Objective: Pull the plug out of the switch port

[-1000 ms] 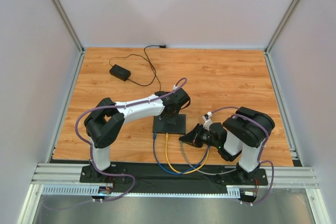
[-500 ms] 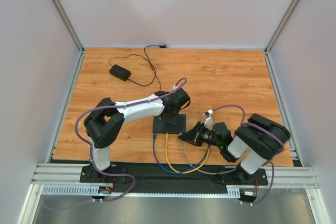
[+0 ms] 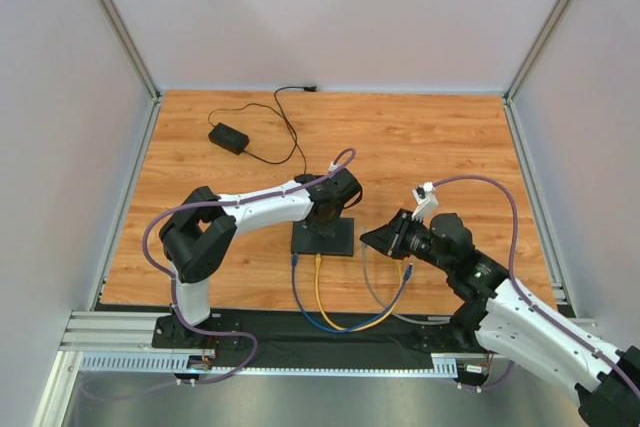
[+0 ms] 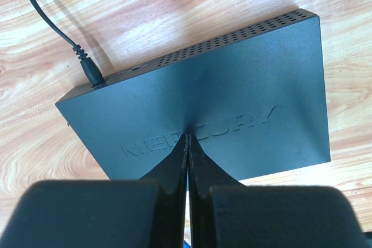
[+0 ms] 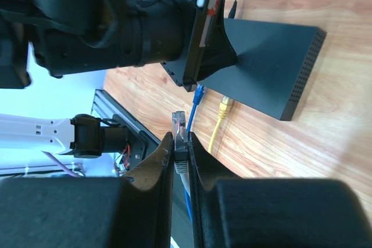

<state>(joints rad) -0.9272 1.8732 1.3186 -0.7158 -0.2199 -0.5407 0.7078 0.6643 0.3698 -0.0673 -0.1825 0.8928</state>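
Note:
The switch (image 3: pixel 322 238) is a flat black box lying on the wooden table. My left gripper (image 4: pixel 187 136) is shut, with its tips pressed down on the switch's top (image 4: pixel 232 97). My right gripper (image 5: pixel 180 137) is shut on a clear plug (image 5: pixel 179 121) with a grey boot. It holds the plug in the air, apart from the switch (image 5: pixel 273 68). In the top view the right gripper (image 3: pixel 372 239) sits just right of the switch. A blue plug (image 5: pixel 199 94) and a yellow plug (image 5: pixel 223 105) sit in the switch's near edge.
A thin black power lead (image 4: pixel 90 74) plugs into the switch's far side and runs to a small black adapter (image 3: pixel 228 137) at the back left. Blue, yellow and grey cables (image 3: pixel 345 319) loop toward the arm bases. Frame rails bound the table.
My right gripper has moved right and away from the switch's near edge with the grey cable's plug in it, and the right arm has swung out low to the right. The left arm has stayed put.

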